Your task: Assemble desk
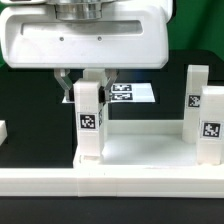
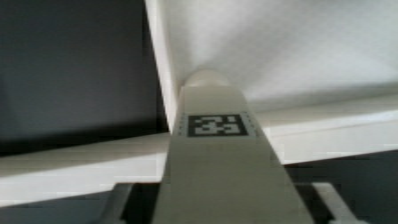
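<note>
The desk top (image 1: 140,150) is lying on the black table, against the long white rail (image 1: 110,180). The gripper (image 1: 88,82) is squeezing a leg (image 1: 89,120), holding it upright on the top's near corner, at the exterior view's left.

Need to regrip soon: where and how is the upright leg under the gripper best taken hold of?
Grip the leg near its top, above the tag, coming straight down. It stands upright with flat parallel sides, and the gripper already straddles that end; the desk top crowds its base.
</note>
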{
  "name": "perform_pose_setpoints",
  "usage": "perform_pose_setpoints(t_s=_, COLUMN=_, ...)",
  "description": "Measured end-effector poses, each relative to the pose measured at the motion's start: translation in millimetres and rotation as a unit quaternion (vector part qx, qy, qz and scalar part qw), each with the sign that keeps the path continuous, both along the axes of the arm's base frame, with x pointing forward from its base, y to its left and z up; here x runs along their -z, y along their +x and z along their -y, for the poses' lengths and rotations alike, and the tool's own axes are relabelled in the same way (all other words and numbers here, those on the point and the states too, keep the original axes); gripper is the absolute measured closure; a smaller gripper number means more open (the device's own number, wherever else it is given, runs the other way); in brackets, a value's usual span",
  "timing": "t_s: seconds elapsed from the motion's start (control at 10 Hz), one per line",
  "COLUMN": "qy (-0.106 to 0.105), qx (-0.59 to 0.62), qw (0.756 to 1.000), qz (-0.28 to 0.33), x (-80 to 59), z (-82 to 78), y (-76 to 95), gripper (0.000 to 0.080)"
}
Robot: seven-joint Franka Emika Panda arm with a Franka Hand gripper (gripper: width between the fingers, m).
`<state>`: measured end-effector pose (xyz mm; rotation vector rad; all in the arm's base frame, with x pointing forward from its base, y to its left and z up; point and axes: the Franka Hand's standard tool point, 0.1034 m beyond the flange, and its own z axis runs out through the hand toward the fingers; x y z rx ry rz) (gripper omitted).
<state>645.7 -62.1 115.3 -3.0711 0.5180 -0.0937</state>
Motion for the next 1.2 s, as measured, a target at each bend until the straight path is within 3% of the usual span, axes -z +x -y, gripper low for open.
perform_pose_setpoints(t_s=0.4, qy=0.017, qx=0.212, qw=0.977, qz=-0.004, x=0.9, z=-1.1, y=-0.4, gripper=0.0511)
perform_pose_setpoints(t_s=0.7, qy=0.03, qx=0.361, qw=0.932, qz=-0.007, x=1.3, z=-1.6, y=0.1, gripper=0.0511)
perform_pose_setpoints(t_s=0.9, qy=0.034, qx=0.403, qw=0.914, qz=-0.008, x=1.4, z=-1.7, y=0.3, gripper=0.0505)
perform_pose_setpoints(t_s=1.0, qy=0.034, qx=0.392, qw=0.919, qz=-0.008, x=1.5, z=-2.0, y=0.2, gripper=0.0505)
perform_pose_setpoints(t_s=1.1, qy=0.03, qx=0.345, qw=0.938, qz=-0.007, x=1.5, z=-1.3, y=0.2, gripper=0.0288)
perform_pose_setpoints(t_s=1.2, qy=0.031, qx=0.34, qw=0.94, qz=-0.007, x=1.5, z=-1.7, y=0.2, gripper=0.0288)
